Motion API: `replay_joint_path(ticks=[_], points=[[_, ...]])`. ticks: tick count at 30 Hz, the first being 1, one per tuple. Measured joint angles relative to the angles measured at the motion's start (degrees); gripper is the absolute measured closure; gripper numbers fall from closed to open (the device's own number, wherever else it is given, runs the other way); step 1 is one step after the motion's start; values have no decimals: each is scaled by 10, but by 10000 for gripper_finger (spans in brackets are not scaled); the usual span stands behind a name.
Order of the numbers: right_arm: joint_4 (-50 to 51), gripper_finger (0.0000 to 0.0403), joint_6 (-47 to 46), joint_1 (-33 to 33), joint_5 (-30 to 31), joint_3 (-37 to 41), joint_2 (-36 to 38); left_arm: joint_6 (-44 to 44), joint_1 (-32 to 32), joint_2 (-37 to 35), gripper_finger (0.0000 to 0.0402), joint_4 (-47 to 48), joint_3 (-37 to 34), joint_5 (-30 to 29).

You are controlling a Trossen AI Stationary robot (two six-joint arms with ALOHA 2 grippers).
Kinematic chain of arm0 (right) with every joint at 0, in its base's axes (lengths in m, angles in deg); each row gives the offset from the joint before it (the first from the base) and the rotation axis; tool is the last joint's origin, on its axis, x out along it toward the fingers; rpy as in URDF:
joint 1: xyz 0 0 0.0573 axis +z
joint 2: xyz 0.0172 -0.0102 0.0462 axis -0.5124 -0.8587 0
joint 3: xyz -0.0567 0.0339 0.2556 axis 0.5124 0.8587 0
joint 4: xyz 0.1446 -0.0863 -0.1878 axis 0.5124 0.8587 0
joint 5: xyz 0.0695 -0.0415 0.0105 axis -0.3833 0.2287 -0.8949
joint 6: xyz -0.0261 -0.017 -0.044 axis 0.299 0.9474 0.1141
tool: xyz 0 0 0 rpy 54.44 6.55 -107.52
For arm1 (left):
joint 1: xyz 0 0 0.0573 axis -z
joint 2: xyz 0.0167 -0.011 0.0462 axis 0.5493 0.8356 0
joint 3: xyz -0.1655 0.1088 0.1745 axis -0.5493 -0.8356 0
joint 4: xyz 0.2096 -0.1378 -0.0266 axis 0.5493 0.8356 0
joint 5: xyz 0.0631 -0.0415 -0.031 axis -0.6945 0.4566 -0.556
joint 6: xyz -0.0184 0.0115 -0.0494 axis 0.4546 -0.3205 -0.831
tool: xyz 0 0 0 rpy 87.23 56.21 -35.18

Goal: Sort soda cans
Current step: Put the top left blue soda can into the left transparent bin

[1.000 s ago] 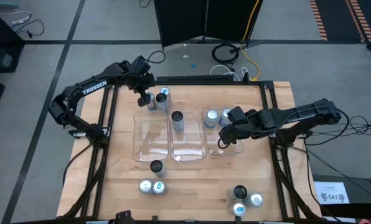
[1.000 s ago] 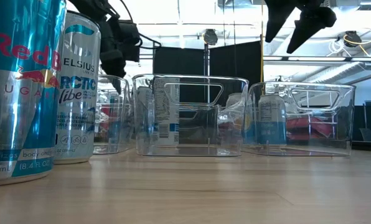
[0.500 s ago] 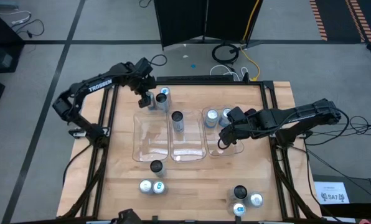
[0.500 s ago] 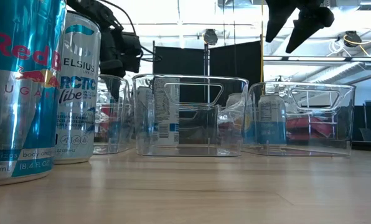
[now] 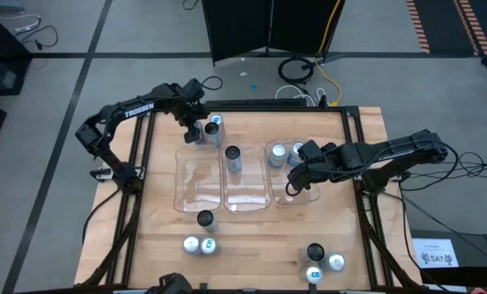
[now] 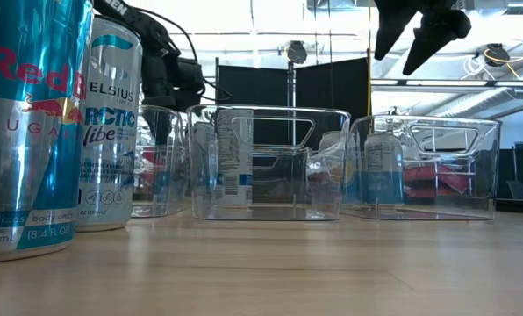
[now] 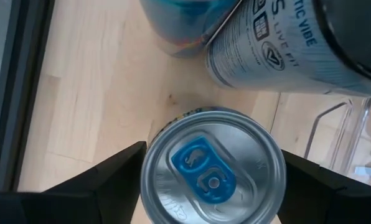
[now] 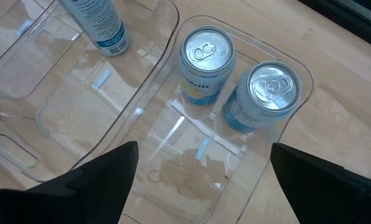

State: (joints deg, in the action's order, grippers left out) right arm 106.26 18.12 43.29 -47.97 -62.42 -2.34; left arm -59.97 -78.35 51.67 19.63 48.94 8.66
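Note:
Three soda cans stand together at the table's far left. My left gripper (image 5: 196, 131) is open above them, pointing down, its fingers on either side of a silver can with a blue tab (image 7: 213, 165). A white can (image 7: 279, 56) and a blue can (image 7: 179, 25) stand just beyond it. My right gripper (image 5: 295, 178) hangs open over the right clear tray (image 5: 307, 196), which holds two silver-topped cans (image 8: 208, 62) (image 8: 269, 93). The middle tray (image 5: 245, 200) holds one can (image 5: 233, 155). My left gripper comes from above with one finger (image 7: 111, 180) at each side of the blue-tab can's top rim (image 7: 149, 168). The can stands upright on the table. I cannot tell whether the fingers touch it.
The left tray (image 5: 186, 192) has no can in it. Several more cans stand near the front edge: three at the left (image 5: 205, 218) (image 5: 192, 243) (image 5: 208, 244) and three at the right (image 5: 314, 251). Two of them fill the low view's left (image 6: 25, 132) (image 6: 108, 132).
My left gripper has come down toward the group of cans at the far left, staying open. My right gripper has kept still.

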Motion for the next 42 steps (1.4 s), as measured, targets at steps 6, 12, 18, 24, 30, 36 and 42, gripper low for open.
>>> replay_joint_path(ticks=[6,12,18,24,30,36,42], points=[[0,44,0,0,0,0,0,-14,0,0,160,0,0,0],[-9,44,0,0,0,0,0,-28,1,-9,160,7,0,-2],[-14,44,0,0,0,0,0,-58,-10,-48,144,23,34,-9],[-21,44,0,0,0,0,0,-94,-15,-102,140,114,79,-31],[-22,44,0,0,0,0,0,-147,-14,-183,139,173,91,-16],[-37,44,3,0,0,0,0,-219,23,-253,138,225,82,21],[-69,44,19,0,-1,0,0,-316,124,-291,138,213,48,23]])
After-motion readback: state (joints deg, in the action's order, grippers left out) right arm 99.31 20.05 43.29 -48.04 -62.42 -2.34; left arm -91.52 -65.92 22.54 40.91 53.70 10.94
